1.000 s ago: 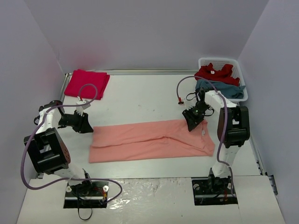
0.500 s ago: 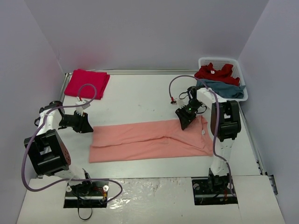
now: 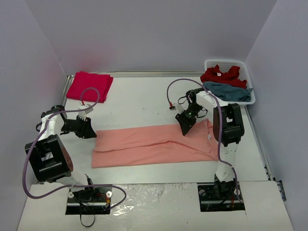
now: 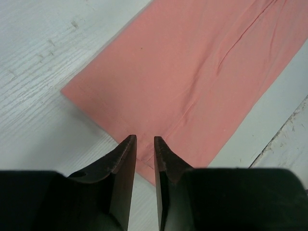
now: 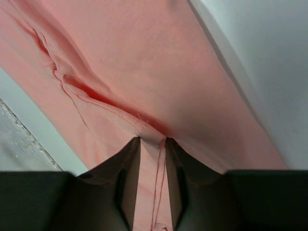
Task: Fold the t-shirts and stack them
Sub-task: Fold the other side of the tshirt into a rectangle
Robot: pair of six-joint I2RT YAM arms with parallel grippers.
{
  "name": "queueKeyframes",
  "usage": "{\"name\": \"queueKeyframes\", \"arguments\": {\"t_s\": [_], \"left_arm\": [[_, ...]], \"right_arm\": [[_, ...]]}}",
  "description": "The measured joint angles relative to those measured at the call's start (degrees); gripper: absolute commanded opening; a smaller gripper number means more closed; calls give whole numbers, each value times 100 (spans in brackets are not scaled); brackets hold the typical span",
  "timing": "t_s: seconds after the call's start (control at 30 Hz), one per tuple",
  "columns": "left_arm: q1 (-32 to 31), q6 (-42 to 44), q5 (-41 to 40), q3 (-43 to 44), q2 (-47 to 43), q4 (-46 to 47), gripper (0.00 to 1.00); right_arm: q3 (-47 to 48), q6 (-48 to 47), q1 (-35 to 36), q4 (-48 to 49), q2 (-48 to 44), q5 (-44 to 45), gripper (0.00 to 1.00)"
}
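A salmon-orange t-shirt (image 3: 144, 144) lies as a long flat strip across the middle of the table. My right gripper (image 3: 185, 127) is shut on its right half, with a seamed fold of cloth (image 5: 154, 183) pinched between the fingers and lifted over the rest. My left gripper (image 3: 90, 131) hovers at the shirt's left end. Its jaws (image 4: 145, 138) stand slightly apart above the hem corner (image 4: 144, 144), with bare table showing between them. A crimson t-shirt (image 3: 89, 85) lies folded at the back left. Another red t-shirt (image 3: 221, 74) and a teal one (image 3: 228, 91) sit in the basket.
The white slotted basket (image 3: 226, 61) stands at the back right against the wall. A loose cable with a red plug (image 3: 171, 107) hangs from the right arm above the table. Grey walls enclose the table on three sides.
My right gripper has travelled left over the shirt's right half. The left gripper has stayed by the left end.
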Motion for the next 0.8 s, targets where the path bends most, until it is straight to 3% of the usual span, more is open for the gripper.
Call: {"name": "queueKeyframes", "arguments": {"t_s": [0.07, 0.17, 0.57, 0.8], "left_arm": [[0, 0, -2, -28, -2, 4, 21], [0, 0, -4, -39, -2, 9, 21], [0, -2, -2, -48, -24, 46, 21], [0, -9, -2, -105, -66, 68, 21]], "right_arm": [[0, -13, 28, -15, 7, -7, 8], [0, -20, 42, -24, 46, -9, 0], [-50, -17, 94, -48, 17, -7, 0], [-393, -17, 299, -142, -566, -2, 0]]}}
